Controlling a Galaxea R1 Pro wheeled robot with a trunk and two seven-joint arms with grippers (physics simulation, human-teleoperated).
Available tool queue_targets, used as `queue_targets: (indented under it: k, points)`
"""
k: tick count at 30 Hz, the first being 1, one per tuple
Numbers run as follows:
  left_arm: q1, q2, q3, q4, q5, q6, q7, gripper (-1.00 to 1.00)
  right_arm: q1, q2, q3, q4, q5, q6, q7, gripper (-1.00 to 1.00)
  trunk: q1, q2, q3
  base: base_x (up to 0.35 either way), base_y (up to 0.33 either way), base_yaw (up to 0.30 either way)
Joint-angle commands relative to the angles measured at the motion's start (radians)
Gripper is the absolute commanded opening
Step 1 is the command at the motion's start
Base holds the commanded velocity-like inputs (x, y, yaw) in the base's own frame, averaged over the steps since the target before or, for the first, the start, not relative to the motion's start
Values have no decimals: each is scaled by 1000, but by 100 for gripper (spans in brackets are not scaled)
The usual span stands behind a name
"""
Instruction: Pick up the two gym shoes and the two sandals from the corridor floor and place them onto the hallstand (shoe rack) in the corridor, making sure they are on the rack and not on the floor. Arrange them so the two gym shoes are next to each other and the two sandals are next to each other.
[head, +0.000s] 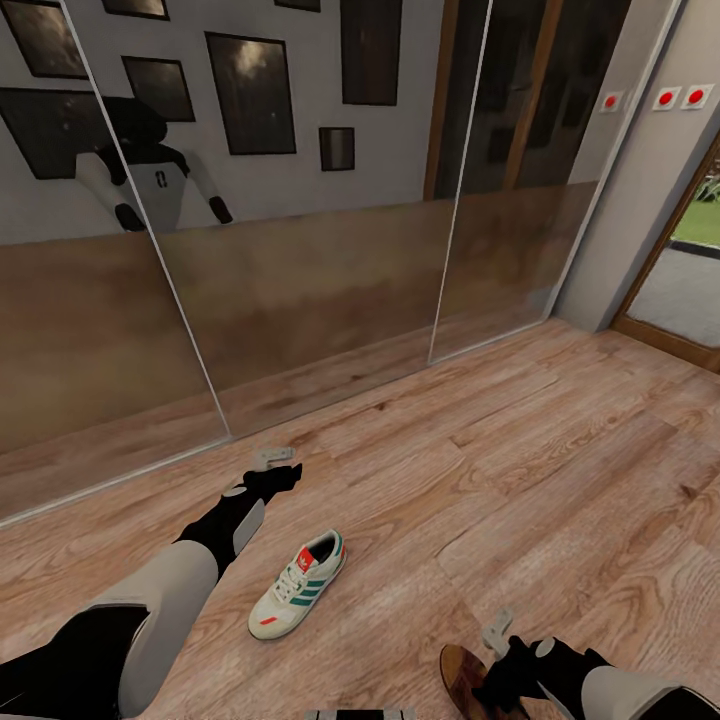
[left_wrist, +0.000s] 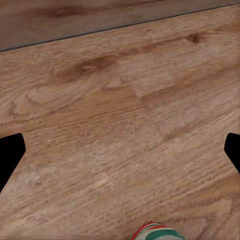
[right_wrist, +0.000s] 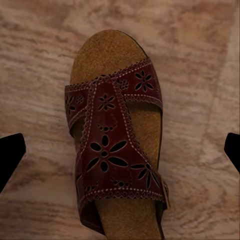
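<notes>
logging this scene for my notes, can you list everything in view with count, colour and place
white low-top sneaker with teal stripes and red-orange accents: one, lying on the floor between the two arms
brown leather cut-out sandal with tan insole: one, on the floor under the right gripper
light brown wood-plank floor: one, across the foreground
mirrored sliding panels: several, along the wall ahead, reflecting the robot
dark framed pictures: several, seen in the mirror
red-and-white round wall fittings: two, upper right wall
left gripper: black jaws, open, over bare floor beyond the sneaker
right gripper: black jaws, open, above the sandal
</notes>
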Motion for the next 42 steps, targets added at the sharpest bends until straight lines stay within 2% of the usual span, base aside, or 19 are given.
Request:
queue_targets:
  k: [1, 11, 18, 22, 28, 30, 34, 39, 42]
  points:
    - [0, -1, 3, -1, 10, 2, 0, 100, -1, 3, -4, 3, 11, -10, 6, 100, 0, 0, -1, 0, 0, 0]
    - [0, -1, 3, -1, 9, 2, 0, 100, 0, 10, -5, 2, 13, -23, 21, 100, 1, -1, -12, 0, 0, 0]
    - [0, -1, 3, -1, 9, 2, 0, 100, 3, 1, -6, 1, 15, -22, 22, 100, 3, -2, -32, 0, 0, 0]
    - [0, -1, 3, -1, 9, 2, 0, 100, 8, -1, -6, 1, 15, -21, 20, 100, 3, -2, -32, 0, 0, 0]
    - [0, -1, 3, -1, 9, 2, 0, 100, 9, -17, -5, 1, 15, -21, 20, 100, 6, -3, -51, 0, 0, 0]
    - [0, -1, 4, -1, 10, 2, 0, 100, 9, -18, -5, 1, 15, -21, 20, 100, 6, -3, -51, 0, 0, 0]
    - [0, -1, 3, -1, 10, 2, 0, 100, 10, -20, -5, 1, 15, -21, 20, 100, 7, -4, -67, 0, 0, 0]
    - [0, -1, 3, -1, 9, 2, 0, 100, 11, -28, -6, 1, 15, -21, 20, 100, 7, -4, -67, 0, 0, 0]
    - [0, -1, 3, -1, 9, 2, 0, 100, 11, -33, -6, 1, 15, -21, 20, 100, 9, -5, -78, 0, 0, 0]
